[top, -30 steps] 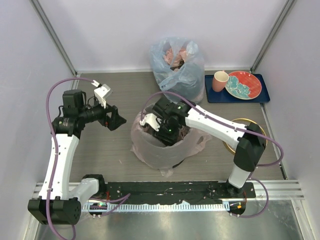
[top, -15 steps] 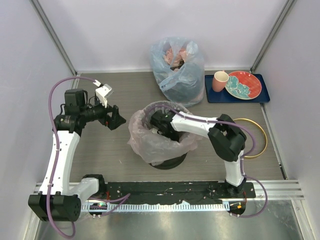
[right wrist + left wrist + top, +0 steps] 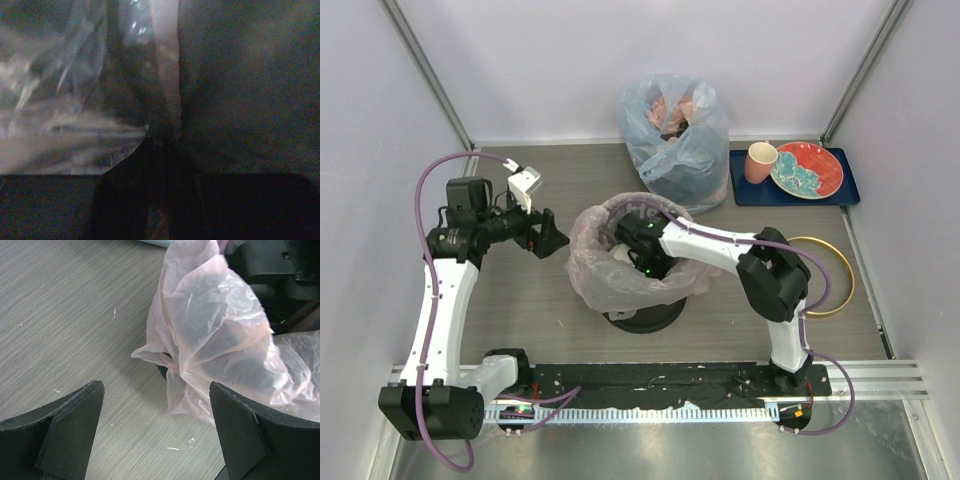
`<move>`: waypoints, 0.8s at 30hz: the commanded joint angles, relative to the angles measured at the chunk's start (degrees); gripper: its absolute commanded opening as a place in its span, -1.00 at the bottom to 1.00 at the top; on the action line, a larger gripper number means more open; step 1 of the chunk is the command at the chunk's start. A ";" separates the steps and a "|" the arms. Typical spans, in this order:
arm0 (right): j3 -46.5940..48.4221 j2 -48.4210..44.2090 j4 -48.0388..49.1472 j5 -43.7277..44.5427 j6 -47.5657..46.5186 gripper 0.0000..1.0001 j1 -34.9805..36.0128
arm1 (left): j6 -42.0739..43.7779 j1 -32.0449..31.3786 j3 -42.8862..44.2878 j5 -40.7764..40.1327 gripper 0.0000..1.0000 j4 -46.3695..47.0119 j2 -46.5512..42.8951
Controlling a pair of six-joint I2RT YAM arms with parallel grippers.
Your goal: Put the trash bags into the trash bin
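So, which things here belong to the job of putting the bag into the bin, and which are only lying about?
Job: thin pale-pink translucent plastic bag; round black plastic bin; thin gold-coloured hoop, likely the bin's rim.
Lying about: bluish translucent bag stuffed with reddish contents; dark blue tray; red plate; pink cup.

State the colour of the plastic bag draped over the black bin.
The bag is translucent pale pink; the left wrist view shows it best.

Pink bag [image 3: 220, 330]: thin crinkly translucent plastic, glossy. Table [image 3: 65, 315]: matt grey wood-grain.
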 commanded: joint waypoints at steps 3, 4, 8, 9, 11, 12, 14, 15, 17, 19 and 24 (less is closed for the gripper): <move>1.38 -11.15 -0.90 -0.46 -2.34 -0.58 -0.13 | -3.89 0.35 5.16 3.87 0.80 2.19 0.46; 1.82 -11.68 -2.21 -0.81 -2.69 -0.58 -0.05 | -4.33 0.35 5.78 4.13 0.80 2.10 0.73; 4.46 -12.48 -6.00 -1.16 -4.71 -0.58 -0.05 | -5.38 0.35 10.08 3.96 0.80 0.53 2.74; 4.64 -12.57 -6.44 -1.25 -5.41 -0.58 -0.05 | -5.65 0.35 11.83 3.96 0.80 0.17 3.10; 4.64 -13.18 -6.89 -1.42 -5.85 -0.57 -0.05 | -5.56 0.26 13.16 4.57 0.79 -0.53 3.71; 4.73 -13.27 -6.89 -1.43 -5.86 -0.57 -0.05 | -5.56 0.35 13.60 5.18 0.79 -0.54 3.54; 5.34 -13.71 -6.45 -1.08 -5.94 -0.54 -0.05 | -5.12 0.35 13.96 7.63 0.77 -0.19 3.19; 5.78 -13.97 -6.10 -0.73 -6.03 -0.52 -0.05 | -5.12 0.35 13.79 8.17 0.75 0.16 2.58; 7.00 -14.41 -5.22 -0.28 -6.03 -0.46 -0.05 | -4.69 0.17 13.17 9.14 0.73 0.43 2.14; 7.97 -14.50 -4.78 -0.02 -5.51 -0.35 -0.05 | -3.90 0.00 12.56 9.14 0.71 -0.09 1.78; 9.82 -14.94 -3.11 1.21 -5.15 -0.24 -0.05 | -1.87 -0.71 11.59 8.18 0.60 -1.85 2.31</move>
